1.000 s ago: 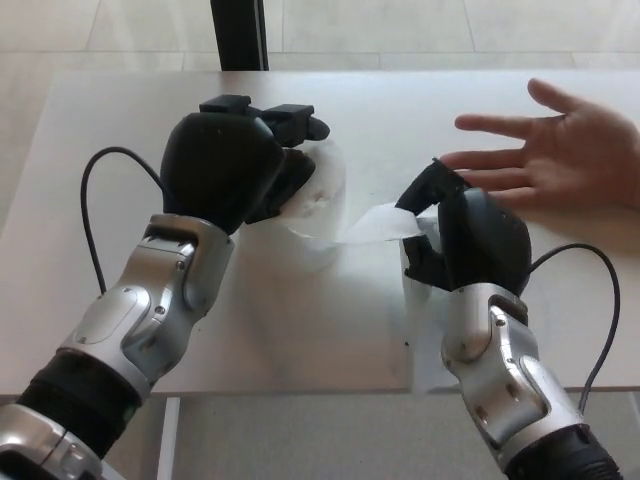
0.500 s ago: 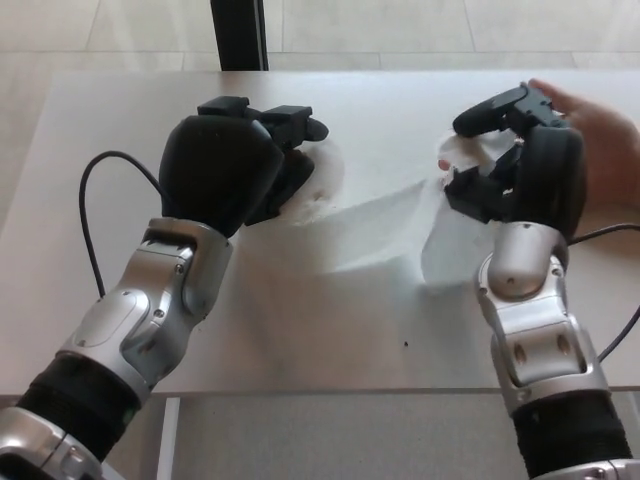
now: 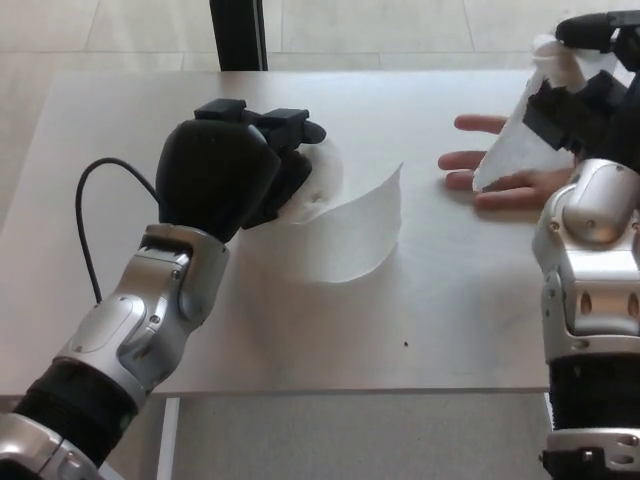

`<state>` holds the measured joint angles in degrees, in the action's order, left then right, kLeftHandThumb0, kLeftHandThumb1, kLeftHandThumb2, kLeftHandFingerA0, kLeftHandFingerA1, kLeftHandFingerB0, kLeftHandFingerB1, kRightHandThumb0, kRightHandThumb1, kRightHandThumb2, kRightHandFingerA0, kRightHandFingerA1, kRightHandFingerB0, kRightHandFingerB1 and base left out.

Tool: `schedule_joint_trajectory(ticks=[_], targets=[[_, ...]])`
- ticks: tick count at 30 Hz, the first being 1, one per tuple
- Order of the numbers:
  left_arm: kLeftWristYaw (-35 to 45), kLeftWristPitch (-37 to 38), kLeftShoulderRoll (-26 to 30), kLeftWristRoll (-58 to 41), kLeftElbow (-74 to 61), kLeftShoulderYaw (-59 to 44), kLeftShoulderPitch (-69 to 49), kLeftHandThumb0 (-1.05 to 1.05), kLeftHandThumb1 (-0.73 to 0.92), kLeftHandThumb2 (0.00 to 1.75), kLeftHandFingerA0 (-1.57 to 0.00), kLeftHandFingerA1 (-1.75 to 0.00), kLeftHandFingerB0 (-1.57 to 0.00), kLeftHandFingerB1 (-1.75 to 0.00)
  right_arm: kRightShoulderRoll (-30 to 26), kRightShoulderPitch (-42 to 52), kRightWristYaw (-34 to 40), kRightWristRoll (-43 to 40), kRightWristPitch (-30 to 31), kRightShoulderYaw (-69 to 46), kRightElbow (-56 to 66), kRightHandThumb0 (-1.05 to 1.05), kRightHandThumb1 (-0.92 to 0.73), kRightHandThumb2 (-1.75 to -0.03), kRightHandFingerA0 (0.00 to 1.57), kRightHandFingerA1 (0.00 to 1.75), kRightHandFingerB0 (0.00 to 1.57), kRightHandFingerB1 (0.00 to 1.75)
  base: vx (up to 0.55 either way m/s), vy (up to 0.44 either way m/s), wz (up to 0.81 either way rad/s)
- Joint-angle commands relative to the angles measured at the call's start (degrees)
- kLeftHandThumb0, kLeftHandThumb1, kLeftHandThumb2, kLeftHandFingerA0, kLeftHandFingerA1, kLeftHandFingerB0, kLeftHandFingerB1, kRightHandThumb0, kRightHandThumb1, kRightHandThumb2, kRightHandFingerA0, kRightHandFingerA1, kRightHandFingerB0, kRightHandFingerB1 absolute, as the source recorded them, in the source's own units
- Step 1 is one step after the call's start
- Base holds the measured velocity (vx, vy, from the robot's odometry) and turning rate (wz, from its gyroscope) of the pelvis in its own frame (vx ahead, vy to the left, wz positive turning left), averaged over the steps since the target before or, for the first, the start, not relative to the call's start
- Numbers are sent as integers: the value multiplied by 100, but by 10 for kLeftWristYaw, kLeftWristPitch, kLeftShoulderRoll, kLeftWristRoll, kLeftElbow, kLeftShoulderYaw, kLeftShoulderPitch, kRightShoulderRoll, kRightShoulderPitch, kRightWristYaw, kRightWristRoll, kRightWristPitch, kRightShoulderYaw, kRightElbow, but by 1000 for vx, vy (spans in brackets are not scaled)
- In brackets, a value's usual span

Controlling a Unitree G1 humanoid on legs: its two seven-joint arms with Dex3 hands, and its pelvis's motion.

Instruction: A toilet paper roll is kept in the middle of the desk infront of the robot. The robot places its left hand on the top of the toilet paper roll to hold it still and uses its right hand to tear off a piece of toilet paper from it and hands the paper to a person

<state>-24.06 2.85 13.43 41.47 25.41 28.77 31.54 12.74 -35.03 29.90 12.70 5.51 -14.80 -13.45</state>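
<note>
My left hand [image 3: 232,168] rests on top of the white toilet paper roll [image 3: 322,180], fingers pressed down over it, so most of the roll is hidden. A loose tail of paper [image 3: 355,232] curls from the roll onto the desk. Raised at the far right, my right hand [image 3: 585,85] is shut on a torn piece of toilet paper [image 3: 515,135], which hangs down from its fingers. A person's open hand [image 3: 500,170] lies palm up on the desk just below and behind that piece.
The white desk [image 3: 300,330] spans the view, its front edge near the bottom. A black post [image 3: 238,35] stands behind the desk. A black cable loops off my left forearm.
My right hand has risen up and to the right with the paper; the piece has come apart from the roll, whose tail now curls free. My left hand has stayed on the roll.
</note>
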Motion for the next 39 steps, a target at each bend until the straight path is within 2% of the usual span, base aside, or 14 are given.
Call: schedule_joint_trajectory(ticks=[1, 3, 14, 18, 21, 23, 25, 27, 28, 32, 34, 37, 38, 39], targets=[[28, -1, 10, 8, 34, 14, -58, -43, 76, 63, -60, -53, -69, -49, -11, -60, -26, -103, -22, -34, 29, -12, -40, -140, 99, 175, 79, 155, 0, 0, 0], [33, 0, 12, 8, 29, 14, -60, -43, 77, 62, -59, -53, -69, -49, -57, -45, -78, -73, -41, -4, 20, -9, -49, -133, 98, 175, 68, 170, 0, 0, 0], [-24, 30, 25, -1, -33, -32, -52, -45, 72, 62, -42, -62, -68, -50, -294, 18, -268, -22, -115, 88, -117, -15, -52, -113, 91, 164, 82, 143, 0, 0, 0], [-53, 27, 20, 8, -68, -57, -23, -48, 75, 64, -33, -77, -67, -55, -348, 15, -285, -1, -178, 120, -211, -13, -47, -116, 104, 129, 101, 116, 0, 0, 0], [-40, 17, 8, 7, -123, -70, -20, -49, 76, 64, -27, -83, -65, -57, -378, 17, -274, 38, -202, 166, -252, -21, -47, -119, 100, 145, 92, 128, 0, 0, 0], [-42, 25, 3, 4, -138, -75, -26, -48, 75, 65, -27, -84, -63, -57, -390, 16, -256, 59, -204, 193, -267, -20, -48, -116, 98, 149, 87, 132, 0, 0, 0], [-36, 24, -5, 0, -165, -79, -33, -49, 79, 65, -24, -81, -58, -57, -405, 12, -221, 92, -230, 225, -290, -22, -74, -72, 92, 169, 69, 143, 0, 0, 0], [-26, 20, -9, -1, -180, -81, -37, -49, 79, 65, -24, -81, -58, -57, -412, 9, -215, 93, -234, 240, -300, -22, -74, -72, 92, 169, 69, 143, 0, 0, 0], [-18, 23, -25, -14, -233, -84, -45, -45, 76, 67, -27, -78, -60, -60, -410, -8, -205, 95, -265, 250, -333, -16, -61, -99, 80, 175, 67, 162, 0, 0, 0], [-4, 23, -59, -25, -331, -81, -69, -47, 73, 71, -29, -84, -59, -67, -402, -51, -202, 90, -274, 267, -379, -20, -73, -89, 77, 175, 65, 160, 0, 0, 0], [10, 18, -77, -34, -381, -76, -86, -47, 73, 72, -29, -85, -60, -70, -400, -69, -204, 86, -279, 272, -392, -24, -81, -66, 74, 165, 62, 145, 0, 0, 0], [23, 12, -87, -28, -420, -71, -102, -48, 75, 72, -29, -87, -61, -71, -400, -82, -200, 91, -267, 282, -396, -24, -79, -68, 72, 148, 69, 119, 0, 0, 0], [34, 6, -96, -31, -457, -65, -120, -50, 77, 68, -28, -87, -60, -72, -395, -96, -189, 100, -257, 290, -400, -25, -80, -63, 78, 105, 79, 76, 0, 0, 0], [36, 7, -99, -34, -471, -62, -131, -49, 76, 68, -29, -86, -61, -71, -390, -103, -186, 95, -263, 288, -409, -21, -78, -68, 78, 130, 78, 98, 0, 0, 0]])
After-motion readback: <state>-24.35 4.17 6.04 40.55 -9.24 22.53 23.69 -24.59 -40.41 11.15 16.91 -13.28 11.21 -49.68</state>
